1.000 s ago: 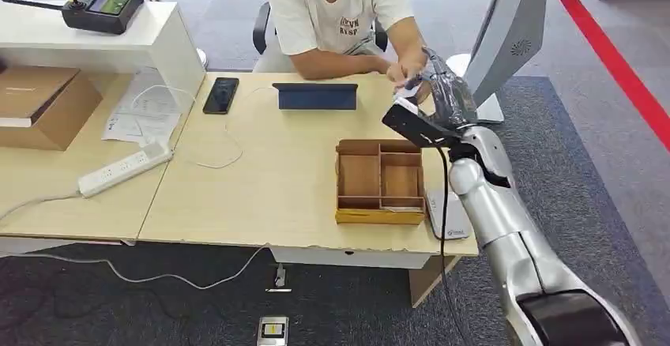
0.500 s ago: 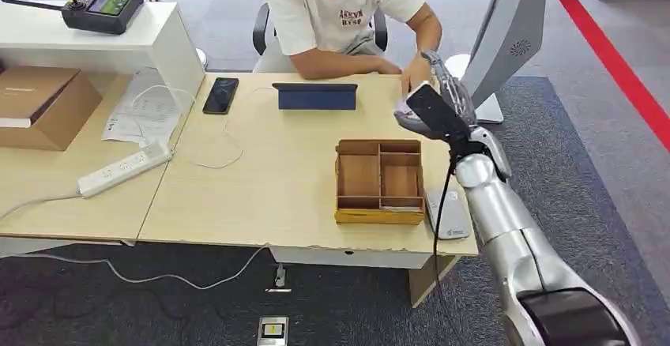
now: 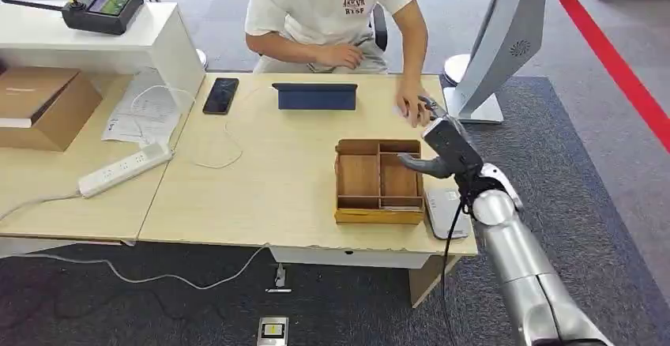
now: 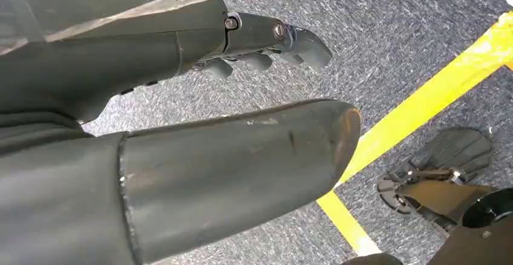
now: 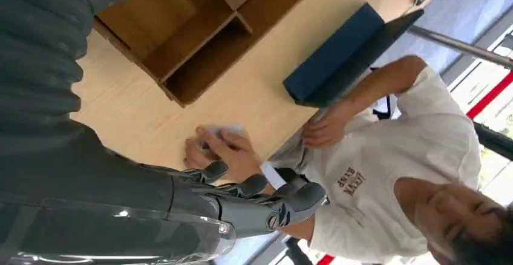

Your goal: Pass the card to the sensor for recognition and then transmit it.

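Observation:
A person's hand point(image 3: 412, 107) presses a pale card point(image 5: 222, 131) flat on the table's far right part; the card is mostly covered by that hand. My right hand point(image 3: 437, 142) hovers just short of it, above the right edge of the wooden tray point(image 3: 378, 216), with fingers point(image 5: 254, 189) spread and nothing in them. The white flat sensor point(image 3: 445, 213) lies on the table right of the tray, below my forearm. My left hand point(image 4: 181, 114) hangs over grey carpet, thumb apart from the fingers point(image 4: 266, 44), holding nothing.
A blue tablet case point(image 3: 314, 95) and a black phone point(image 3: 220, 94) lie at the table's far edge. A power strip point(image 3: 125, 168), papers and a cardboard box point(image 3: 35, 101) sit at the left. A white stand point(image 3: 482, 62) rises at the table's right corner.
My right hand has come back and down from the person toward the tray, without the card. The person has leaned back and now holds the card down on the table.

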Robot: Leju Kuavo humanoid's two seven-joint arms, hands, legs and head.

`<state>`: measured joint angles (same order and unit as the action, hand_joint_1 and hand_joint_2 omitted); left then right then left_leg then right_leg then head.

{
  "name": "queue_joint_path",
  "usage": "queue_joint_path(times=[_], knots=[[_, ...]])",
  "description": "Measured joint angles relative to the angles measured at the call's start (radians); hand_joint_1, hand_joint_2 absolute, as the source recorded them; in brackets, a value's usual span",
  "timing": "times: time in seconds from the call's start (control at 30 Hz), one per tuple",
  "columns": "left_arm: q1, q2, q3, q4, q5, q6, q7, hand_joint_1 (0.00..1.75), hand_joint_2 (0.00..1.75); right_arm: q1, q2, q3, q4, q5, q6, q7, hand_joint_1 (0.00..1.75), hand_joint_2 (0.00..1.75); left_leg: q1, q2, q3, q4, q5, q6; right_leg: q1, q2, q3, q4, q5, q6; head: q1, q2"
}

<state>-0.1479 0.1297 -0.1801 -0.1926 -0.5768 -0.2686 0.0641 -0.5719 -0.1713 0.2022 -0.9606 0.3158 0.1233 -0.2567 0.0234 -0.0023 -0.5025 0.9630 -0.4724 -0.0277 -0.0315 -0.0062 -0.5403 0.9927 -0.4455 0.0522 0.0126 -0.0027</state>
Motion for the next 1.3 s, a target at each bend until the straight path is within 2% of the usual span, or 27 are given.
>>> queue_joint_path(times=[0.23, 0.5, 0.67, 0.8, 0.9, 0.97, 1.17, 1.3], knots=[[0.011, 0.004, 0.001, 0.000, 0.003, 0.000, -0.017, 0.00, 0.00, 0.068, -0.056, 0.001, -0.174, -0.057, 0.155, 0.062, 0.00, 1.75, 0.000, 0.000, 0.000, 0.000, 0.000, 0.000, 0.000, 0.000, 0.000, 0.000, 0.000, 0.000, 0.000, 0.000], [0.014, 0.013, 0.001, 0.000, 0.006, 0.000, -0.027, 0.00, 0.00, 0.123, -0.107, 0.007, -0.337, -0.092, 0.300, 0.111, 0.00, 1.75, 0.000, 0.000, 0.000, 0.000, 0.000, 0.000, 0.000, 0.000, 0.000, 0.000, 0.000, 0.000, 0.000, 0.000], [0.017, 0.018, 0.002, 0.000, 0.011, 0.001, -0.033, 0.00, 0.00, 0.150, -0.130, 0.016, -0.397, -0.082, 0.338, 0.127, 0.00, 1.75, 0.000, 0.000, 0.000, 0.000, 0.000, 0.000, 0.000, 0.000, 0.000, 0.000, 0.000, 0.000, 0.000, 0.000], [0.022, 0.021, 0.004, 0.000, 0.012, 0.002, -0.032, 0.00, 0.00, 0.169, -0.144, 0.031, -0.433, 0.018, 0.326, 0.181, 0.00, 1.75, 0.000, 0.000, 0.000, 0.000, 0.000, 0.000, 0.000, 0.000, 0.001, 0.000, 0.000, 0.000, 0.000, 0.000], [0.023, 0.021, 0.006, 0.000, 0.012, 0.007, -0.022, 0.00, 0.00, 0.188, -0.150, 0.063, -0.458, 0.214, 0.271, 0.232, 0.00, 1.75, 0.000, 0.000, 0.000, 0.000, 0.000, 0.000, 0.000, 0.000, 0.001, 0.000, 0.000, 0.000, 0.000, 0.000], [0.023, 0.021, 0.007, 0.000, 0.012, 0.013, -0.021, 0.00, 0.00, 0.199, -0.151, 0.083, -0.473, 0.289, 0.254, 0.248, 0.00, 1.75, 0.000, 0.000, 0.000, 0.000, 0.000, 0.000, 0.000, 0.000, 0.001, 0.000, 0.000, 0.000, 0.000, 0.000], [0.023, 0.020, 0.008, 0.000, 0.012, 0.017, -0.018, 0.00, 0.00, 0.217, -0.151, 0.143, -0.506, 0.426, 0.263, 0.274, 0.00, 1.75, 0.000, 0.000, 0.000, 0.000, 0.000, 0.000, 0.000, 0.000, 0.001, 0.000, 0.000, 0.000, 0.000, 0.000], [0.023, 0.020, 0.008, 0.000, 0.012, 0.018, -0.012, 0.00, 0.00, 0.229, -0.149, 0.175, -0.521, 0.471, 0.264, 0.294, 0.00, 1.75, 0.000, 0.000, 0.000, 0.000, 0.000, 0.000, 0.000, 0.000, 0.001, 0.000, 0.000, 0.000, 0.000, 0.000]])
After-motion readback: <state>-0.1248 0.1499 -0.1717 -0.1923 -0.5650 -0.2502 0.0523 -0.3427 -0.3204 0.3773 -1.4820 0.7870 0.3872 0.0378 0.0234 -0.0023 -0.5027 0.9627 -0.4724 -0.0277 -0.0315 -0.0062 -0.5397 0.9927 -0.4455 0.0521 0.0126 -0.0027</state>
